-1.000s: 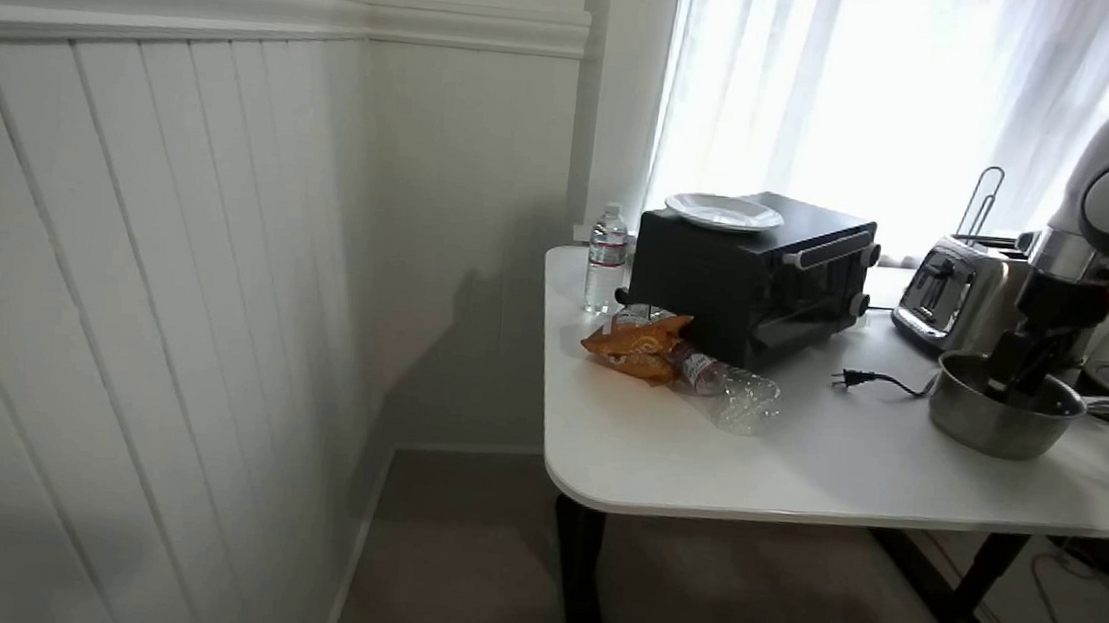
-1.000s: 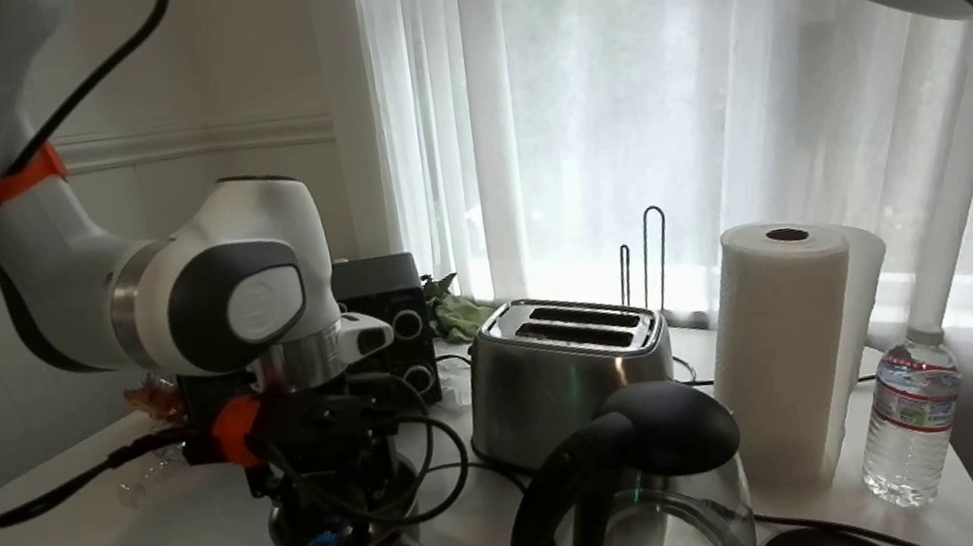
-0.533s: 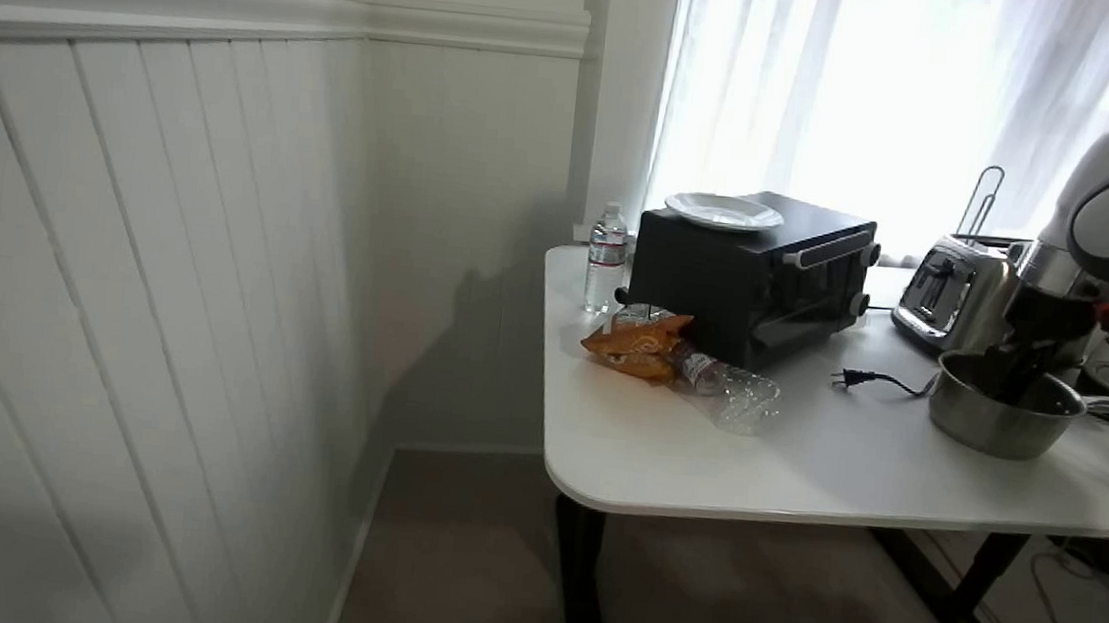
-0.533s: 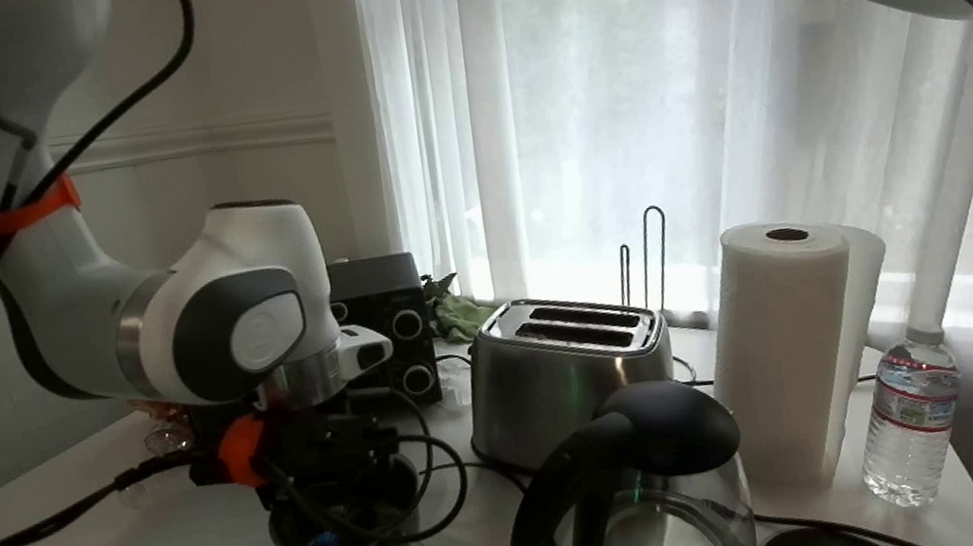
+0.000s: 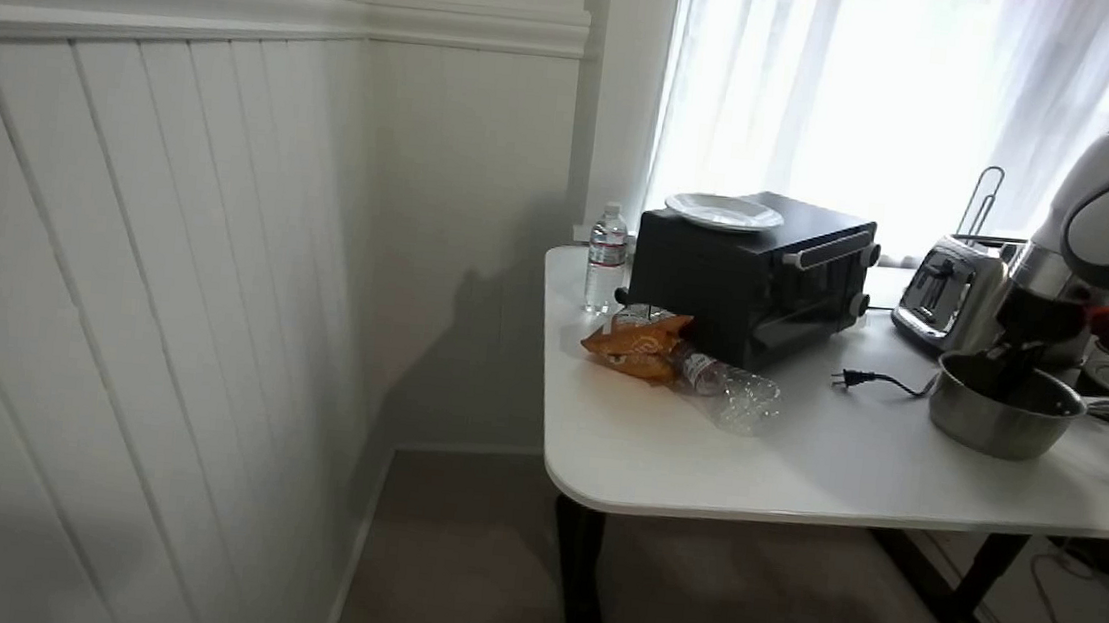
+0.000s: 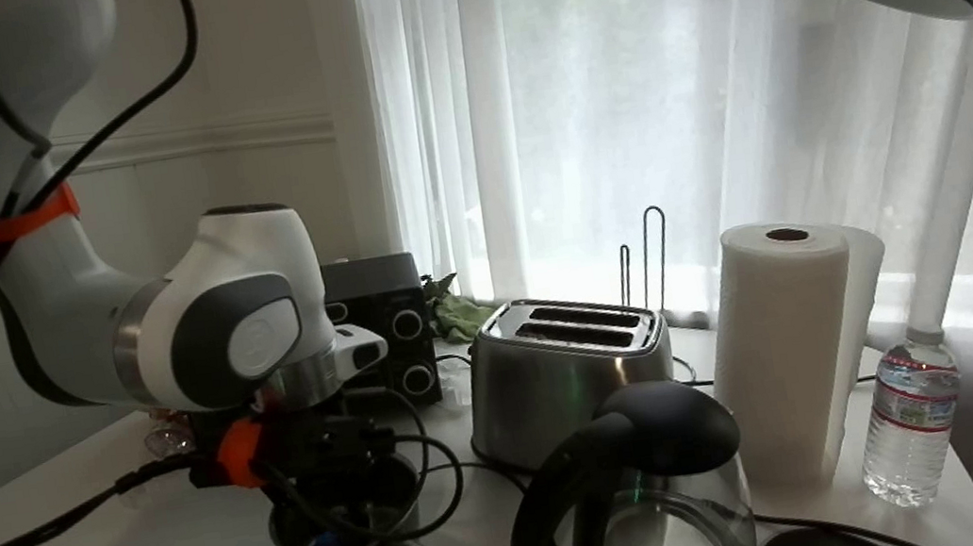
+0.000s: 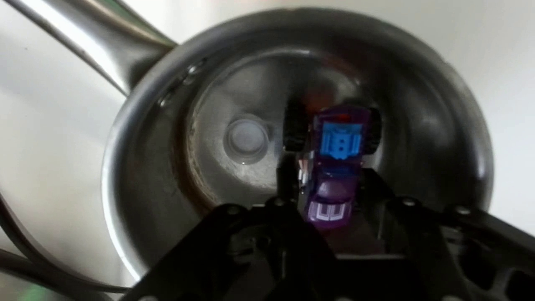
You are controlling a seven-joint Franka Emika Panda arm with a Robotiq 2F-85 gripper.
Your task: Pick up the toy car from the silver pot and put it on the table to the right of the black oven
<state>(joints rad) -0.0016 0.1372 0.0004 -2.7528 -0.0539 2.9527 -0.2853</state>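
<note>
A purple toy car with a blue bed and black wheels lies inside the silver pot. My gripper reaches down into the pot. One black finger lies beside the car and the opposite finger by its other flank, and the jaws are still closing on it. Only a blue bit of the car shows in an exterior view. The pot stands on the white table, to the right of the black oven, with the toaster between them farther back.
A silver toaster stands behind the pot, and a glass kettle is near its handle. A plug lies between oven and pot. An orange packet and a plastic bottle lie before the oven, which carries a plate.
The arm has come down and shifted slightly, so the gripper sits deeper in the pot and leans more. The pot has stayed in place.
</note>
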